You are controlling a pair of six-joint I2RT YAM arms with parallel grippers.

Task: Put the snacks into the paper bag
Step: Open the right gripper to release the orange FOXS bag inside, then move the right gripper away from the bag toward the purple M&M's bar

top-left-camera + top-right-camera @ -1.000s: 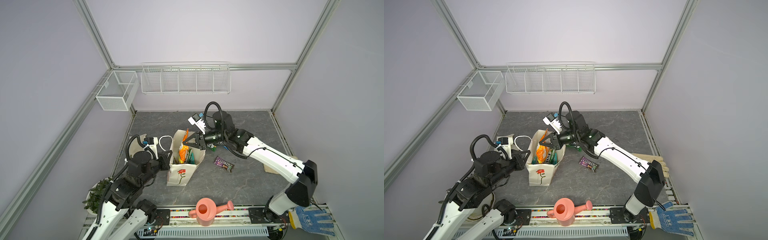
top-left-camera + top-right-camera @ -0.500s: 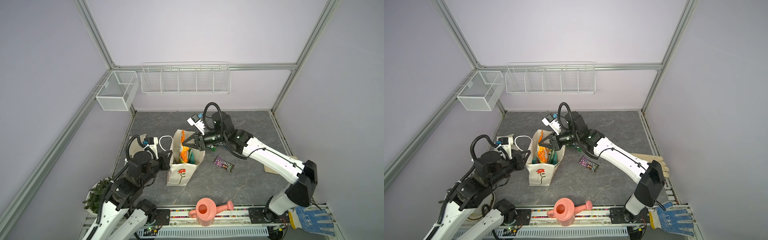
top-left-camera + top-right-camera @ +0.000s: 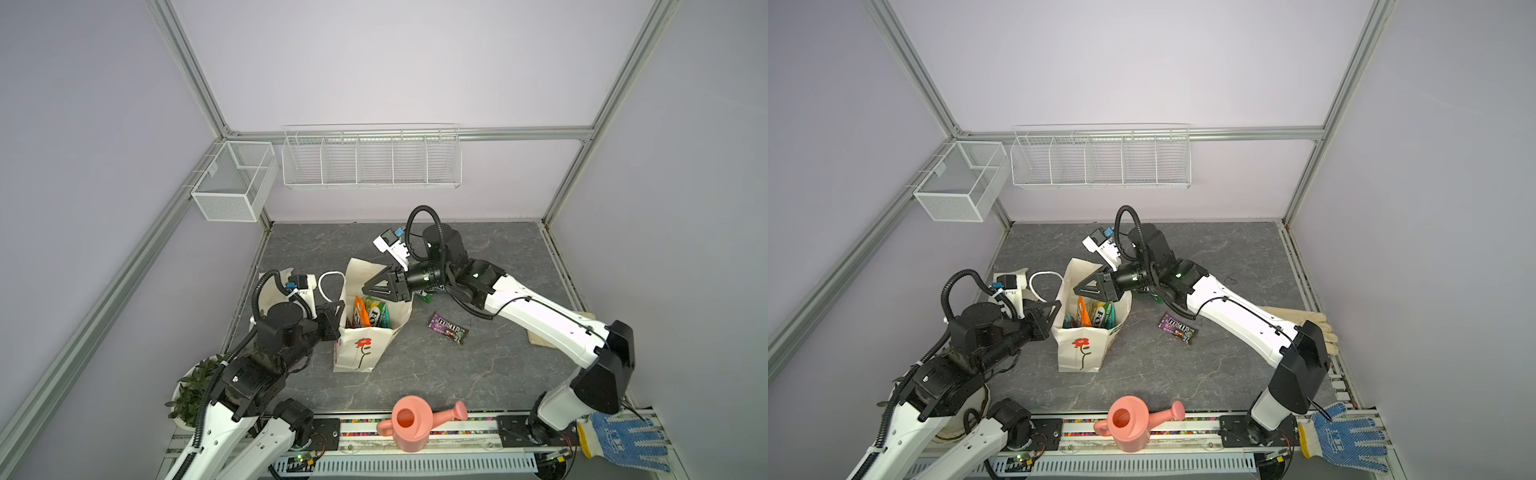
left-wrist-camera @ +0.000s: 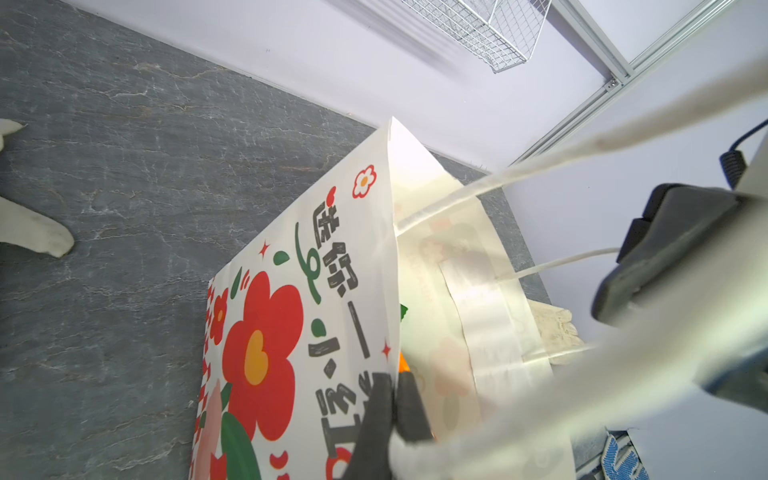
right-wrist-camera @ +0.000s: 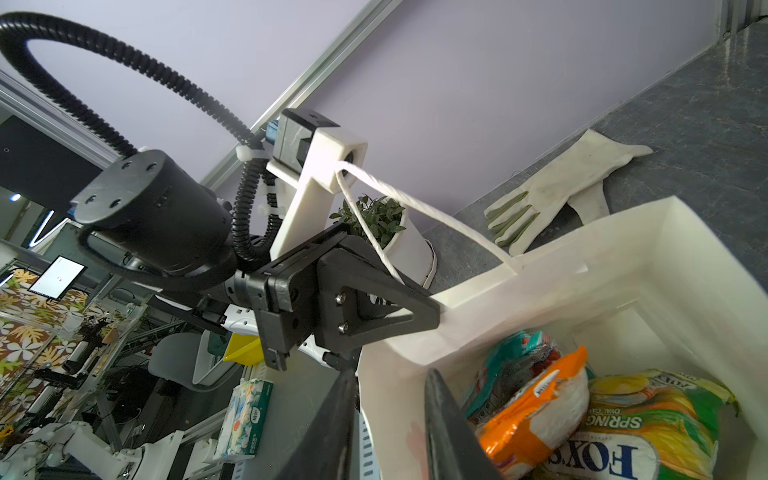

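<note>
Ok so the paper bag (image 3: 360, 351) stands upright, and the left gripper (image 4: 394, 386) is pinched tight on the bag's side wall right at the rim, which looks like it's there to keep the mouth open. The right gripper (image 5: 388, 386) hangs over the bag's mouth, jaws partly apart with nothing between them.

Inside the bag, an orange packet (image 5: 536, 399), a green-yellow packet (image 5: 648, 424) and a teal one (image 5: 511, 353) stand on edge, pressed together. A purple candy pack (image 3: 448, 329) lies flat on the table (image 3: 415, 374) to the right of the bag, well apart from it. A scrap of green (image 3: 424, 296) shows behind the bag under the right arm. Could be another packet, can't tell.

My guess on handling: these packets are light, crinkly and slick, so a squeeze on the puffy middle would probably slip or pop off. I'd go for the flat sealed end of the purple pack, coming in low since it lies flush on the table.

The bag itself is thin paper. It's stiff enough to stand up but easy to tip or crease, so that rim pinch matters.
</note>
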